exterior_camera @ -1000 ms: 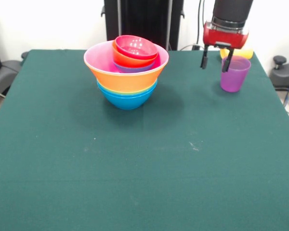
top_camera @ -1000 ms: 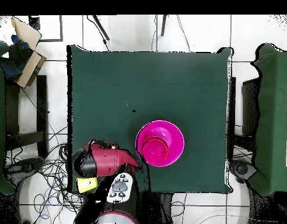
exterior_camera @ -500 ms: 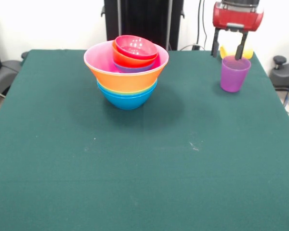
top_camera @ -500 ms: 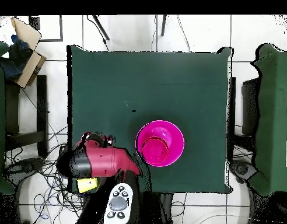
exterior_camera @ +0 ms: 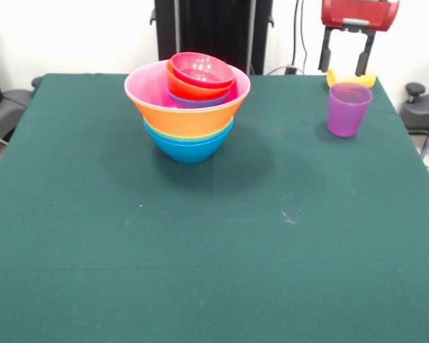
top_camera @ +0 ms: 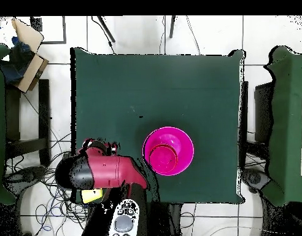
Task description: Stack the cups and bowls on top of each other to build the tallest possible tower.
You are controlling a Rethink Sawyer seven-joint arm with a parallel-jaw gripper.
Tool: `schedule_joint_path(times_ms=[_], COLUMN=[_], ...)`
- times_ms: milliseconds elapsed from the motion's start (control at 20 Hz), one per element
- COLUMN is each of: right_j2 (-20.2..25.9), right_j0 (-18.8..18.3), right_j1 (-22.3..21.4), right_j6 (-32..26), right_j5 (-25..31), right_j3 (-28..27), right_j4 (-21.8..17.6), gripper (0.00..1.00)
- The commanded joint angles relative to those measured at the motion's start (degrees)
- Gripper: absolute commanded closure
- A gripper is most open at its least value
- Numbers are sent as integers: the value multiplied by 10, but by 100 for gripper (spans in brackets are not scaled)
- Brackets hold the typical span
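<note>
Bowls sit nested in the tower [exterior_camera: 188, 107] at the far middle of the green worktop [exterior_camera: 200, 236]: blue lowest, wide orange and pink above, crimson bowl [exterior_camera: 201, 70] topmost. Purple cup [exterior_camera: 347, 108] stands upright, apparently empty, well apart. Yellow cup [exterior_camera: 351, 77] lies behind it. End effector [exterior_camera: 346, 59] hangs released above them.
</note>
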Motion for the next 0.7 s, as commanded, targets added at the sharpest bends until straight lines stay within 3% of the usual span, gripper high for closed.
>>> schedule_joint_path(times_ms=[50,700], right_j2=[23,38], right_j0=[11,3], right_j1=[9,5], right_j6=[79,86], right_j5=[55,28], right_j3=[13,41], right_j4=[10,13], gripper=[0,0])
